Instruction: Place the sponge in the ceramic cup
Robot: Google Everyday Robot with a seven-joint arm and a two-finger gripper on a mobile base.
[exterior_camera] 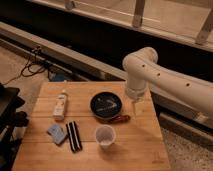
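The light-blue sponge point(56, 133) lies flat near the front left of the wooden table point(145, 150). The whitish ceramic cup point(105, 136) stands upright to its right, near the table's front middle, and nothing shows in its pale inside. My gripper point(135, 108) hangs from the white arm above the table's right side, just right of the black bowl. It is well away from both the sponge and the cup.
A black striped block point(74, 136) lies between sponge and cup. A black round bowl point(106, 105) sits mid-table with a reddish-brown object point(120, 119) at its front right edge. A white bottle point(61, 105) lies at the left. Dark equipment point(7, 120) stands left of the table.
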